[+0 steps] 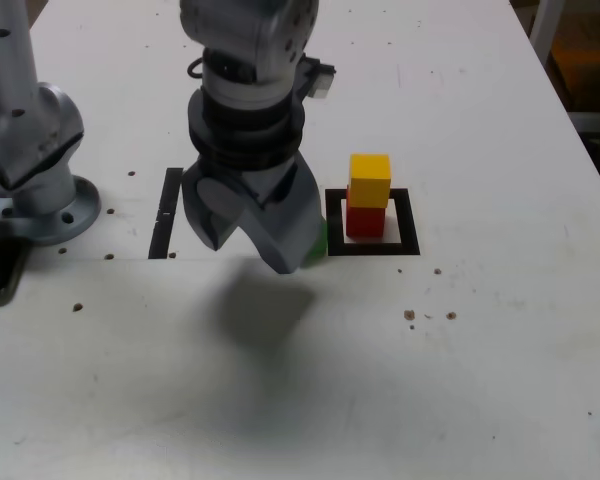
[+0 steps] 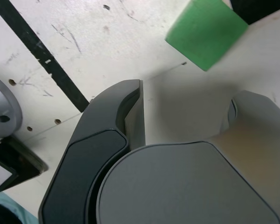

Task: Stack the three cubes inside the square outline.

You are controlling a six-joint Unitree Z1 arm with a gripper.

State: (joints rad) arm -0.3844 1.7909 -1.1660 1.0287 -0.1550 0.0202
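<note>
Exterior view, left to right: arm base (image 1: 30, 170) at far left on the bench (image 1: 500, 380), straight tape strip (image 1: 166, 212), then claw (image 1: 250, 245) part open and empty, green cube (image 2: 206, 32) just beyond its tips, not between them. Further right, yellow cube (image 1: 370, 180) on red cube (image 1: 366, 220) inside the square outline (image 1: 372, 222). Third-cube pickup under way by the look of it; next needs jaws straddling green, closing, lifting above yellow.
</note>
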